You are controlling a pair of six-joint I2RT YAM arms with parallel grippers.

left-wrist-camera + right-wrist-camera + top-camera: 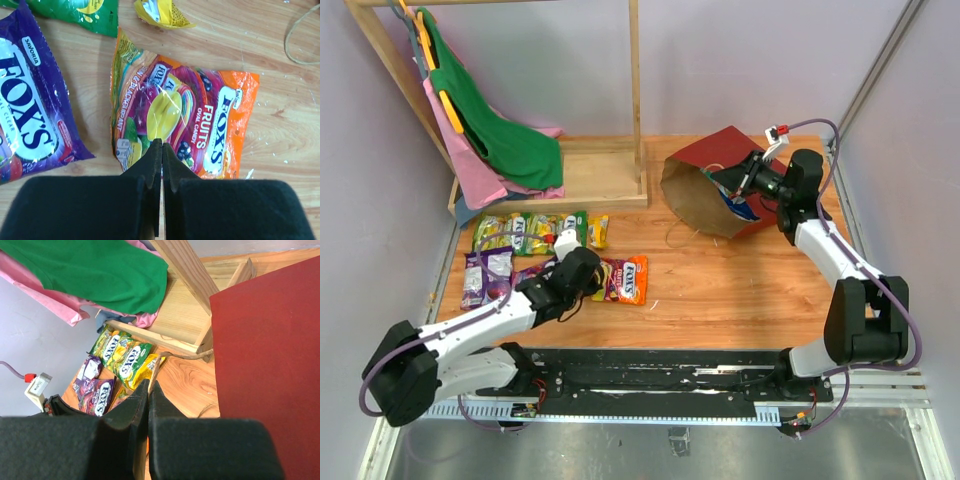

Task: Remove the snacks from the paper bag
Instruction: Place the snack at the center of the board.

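Left pincer hanging over shiny orange packet, fingers pressed together, gripping nothing. Orange packet lying flat on table. Other packets lying behind. Paper bag lying sideways, mouth pointing left, red outside, brown inside. Right pincer hanging beside bag, fingers together.

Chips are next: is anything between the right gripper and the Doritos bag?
Nothing visible from above: the Doritos bag shows in the paper bag right beside the shut right gripper. The wrist view shows the bag's red wall, not the chips.
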